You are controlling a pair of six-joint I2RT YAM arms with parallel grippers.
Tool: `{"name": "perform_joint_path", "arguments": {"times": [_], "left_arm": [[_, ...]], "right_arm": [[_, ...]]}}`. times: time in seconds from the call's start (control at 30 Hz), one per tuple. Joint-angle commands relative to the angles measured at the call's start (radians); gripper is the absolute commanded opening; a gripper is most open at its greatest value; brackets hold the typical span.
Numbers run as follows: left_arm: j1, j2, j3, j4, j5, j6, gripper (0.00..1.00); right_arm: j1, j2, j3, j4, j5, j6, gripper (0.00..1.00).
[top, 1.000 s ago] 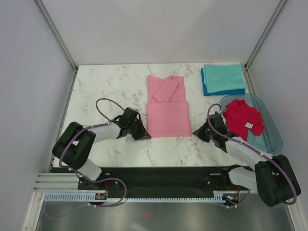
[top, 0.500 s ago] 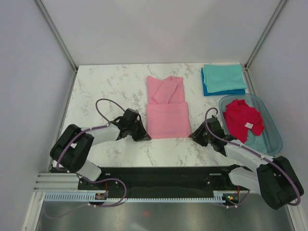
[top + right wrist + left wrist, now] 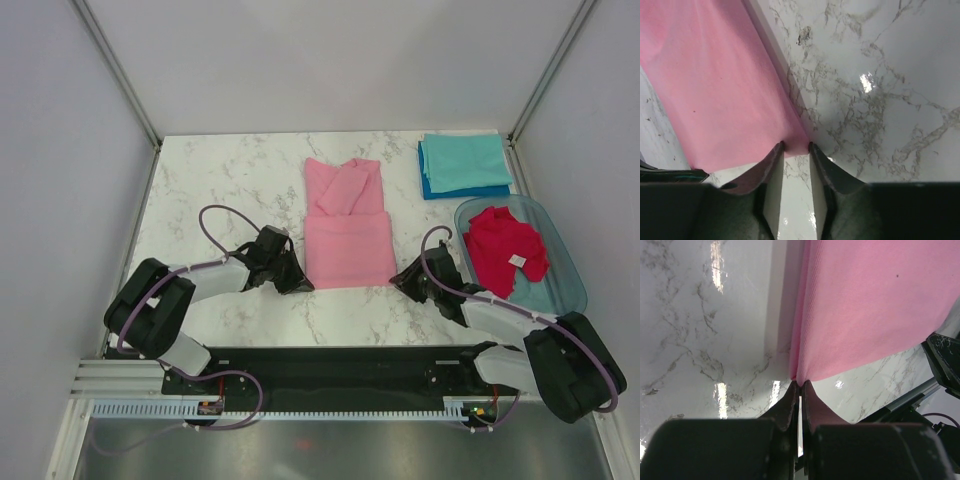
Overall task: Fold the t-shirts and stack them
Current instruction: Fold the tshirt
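Observation:
The light pink t-shirt [image 3: 348,235] lies partly folded mid-table, sleeves folded in at the far end. My left gripper [image 3: 300,283] is shut on its near-left corner, and the cloth rises pinched from the tips in the left wrist view [image 3: 799,384]. My right gripper [image 3: 398,280] is open at the near-right corner, and that corner sits between the spread fingertips [image 3: 796,146]. The pink cloth shows in both wrist views [image 3: 875,305] [image 3: 715,90]. The crimson red t-shirt [image 3: 505,245] with a white tag lies crumpled in the tub. A teal t-shirt [image 3: 465,160] lies folded on a blue one [image 3: 440,190] at the far right.
The clear bluish plastic tub [image 3: 565,285] stands at the right edge, just beyond my right arm. White walls and metal posts enclose the marble table [image 3: 220,190]. The arm bases' black rail runs along the near edge.
My right gripper has shifted slightly left at the pink shirt's near-right corner. My left gripper has stayed shut at the near-left corner.

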Motion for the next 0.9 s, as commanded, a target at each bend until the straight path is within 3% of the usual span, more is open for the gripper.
{"name": "perform_joint_path", "arguments": {"times": [0.0,0.07,0.1,0.17,0.3,0.47,0.7,0.87], "left_arm": [[-0.008,0.0,0.013,-0.004,-0.013,0.033,0.02],[-0.008,0.0,0.014,-0.005,-0.011,0.034,0.02],[-0.01,0.0,0.016,-0.005,-0.01,0.034,0.02],[-0.01,-0.007,0.016,-0.008,-0.011,0.039,0.02],[-0.03,-0.055,0.017,-0.053,-0.044,0.047,0.02],[-0.1,-0.147,0.011,-0.123,-0.102,0.036,0.02],[-0.189,-0.351,-0.035,-0.215,-0.142,-0.013,0.02],[-0.332,-0.442,-0.024,-0.313,-0.229,-0.073,0.02]], "right_arm": [[0.002,0.039,-0.025,0.01,0.045,0.007,0.32],[0.002,0.044,-0.025,0.01,0.052,0.006,0.24],[0.004,0.044,-0.025,0.008,0.055,0.006,0.12],[0.002,0.027,-0.027,-0.002,0.065,-0.005,0.01],[0.004,-0.054,-0.009,-0.074,0.074,-0.042,0.0],[0.027,-0.247,0.019,-0.287,0.072,-0.081,0.0],[0.051,-0.462,0.015,-0.476,0.02,-0.098,0.0],[0.076,-0.655,0.015,-0.579,-0.041,-0.114,0.0]]}}
